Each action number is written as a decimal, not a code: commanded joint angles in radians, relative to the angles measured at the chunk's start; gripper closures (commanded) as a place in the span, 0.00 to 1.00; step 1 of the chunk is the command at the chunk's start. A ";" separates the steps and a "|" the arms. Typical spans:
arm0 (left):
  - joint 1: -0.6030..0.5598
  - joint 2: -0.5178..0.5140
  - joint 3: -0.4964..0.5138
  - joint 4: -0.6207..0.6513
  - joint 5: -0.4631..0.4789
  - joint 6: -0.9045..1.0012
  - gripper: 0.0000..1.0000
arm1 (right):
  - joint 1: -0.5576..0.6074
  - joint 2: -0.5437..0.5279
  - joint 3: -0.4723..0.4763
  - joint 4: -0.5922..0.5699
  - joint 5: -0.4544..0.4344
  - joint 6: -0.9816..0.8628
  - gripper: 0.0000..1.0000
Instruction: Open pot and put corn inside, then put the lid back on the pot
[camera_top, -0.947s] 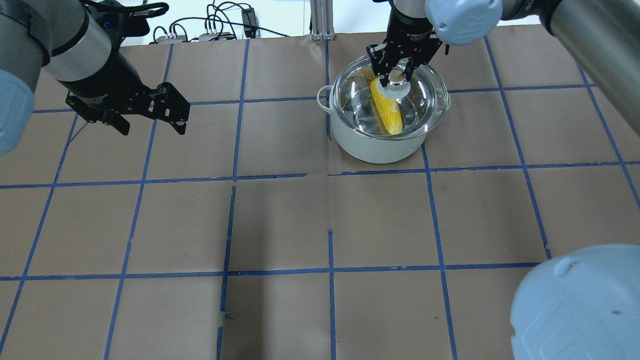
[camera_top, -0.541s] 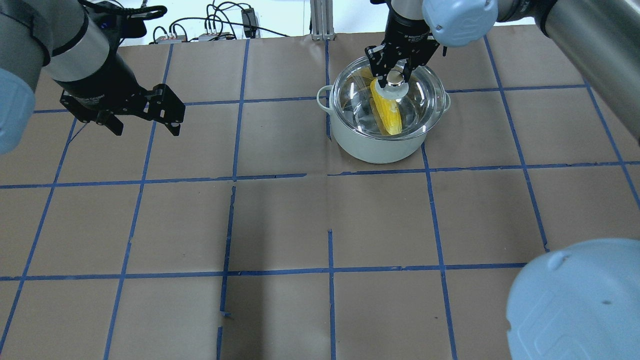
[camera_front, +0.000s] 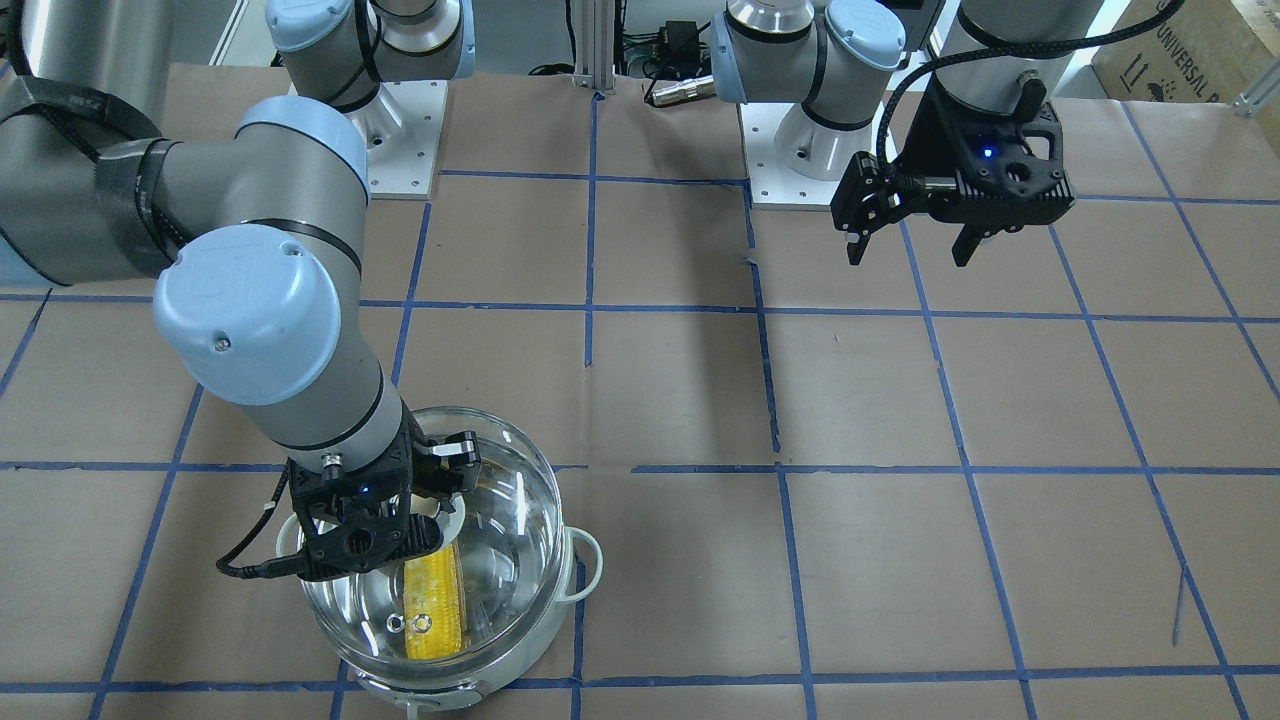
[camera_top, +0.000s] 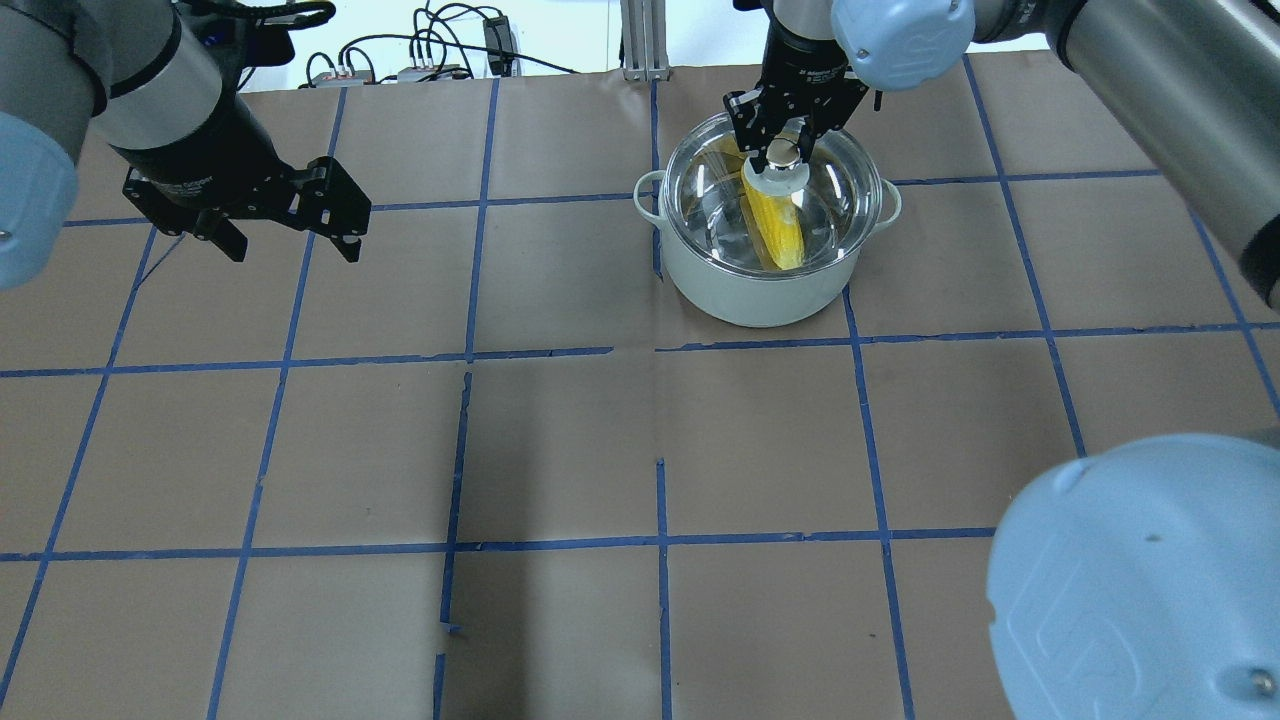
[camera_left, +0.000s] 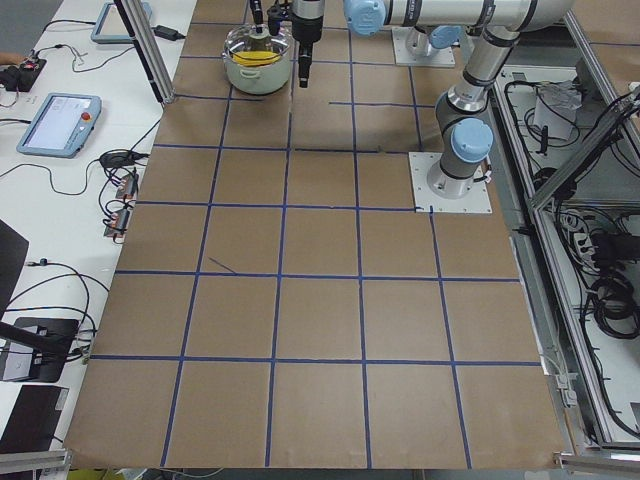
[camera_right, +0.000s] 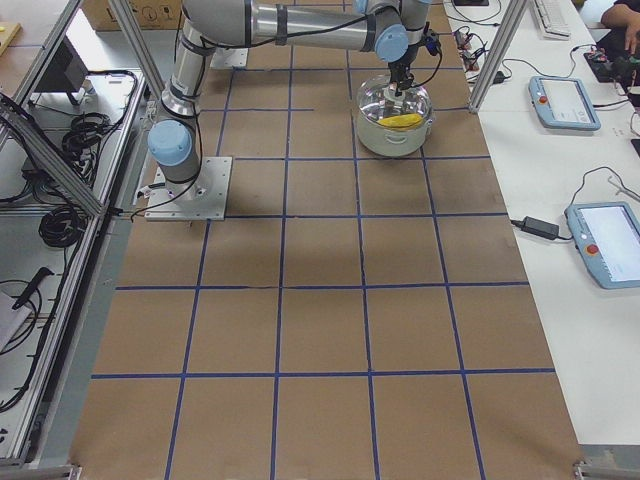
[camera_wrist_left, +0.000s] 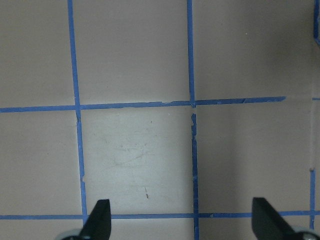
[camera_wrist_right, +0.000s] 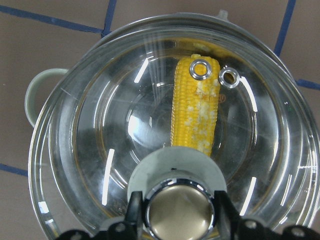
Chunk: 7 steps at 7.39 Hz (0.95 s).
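Note:
The pale mint pot (camera_top: 750, 290) stands near the far edge of the table, a little right of the middle, at the near left in the front view (camera_front: 480, 690). The yellow corn (camera_top: 778, 225) lies inside it, seen through the glass in the right wrist view (camera_wrist_right: 195, 115). The clear glass lid (camera_top: 840, 200) sits over the pot's rim. My right gripper (camera_top: 784, 148) is shut on the lid's metallic knob (camera_wrist_right: 178, 212), one finger on each side. My left gripper (camera_top: 292, 245) is open and empty above the bare paper at the far left, its fingertips (camera_wrist_left: 100, 217) wide apart.
Brown paper with a blue tape grid (camera_top: 660, 440) covers the table. Cables and small boxes (camera_top: 420, 60) lie past the far edge. The right arm's elbow (camera_top: 1130, 580) fills the near right corner of the overhead view.
My right gripper has barely moved, still holding the lid over the pot. My left arm has barely moved.

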 joint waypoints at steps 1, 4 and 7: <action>0.000 -0.006 0.002 0.001 -0.004 0.001 0.00 | 0.001 0.015 -0.009 0.000 0.000 0.000 0.54; -0.002 -0.015 0.008 0.004 -0.007 -0.001 0.00 | 0.001 0.022 -0.015 0.000 0.001 0.000 0.53; -0.008 -0.017 -0.001 0.008 -0.007 -0.002 0.00 | 0.001 0.025 -0.015 -0.002 0.004 -0.001 0.53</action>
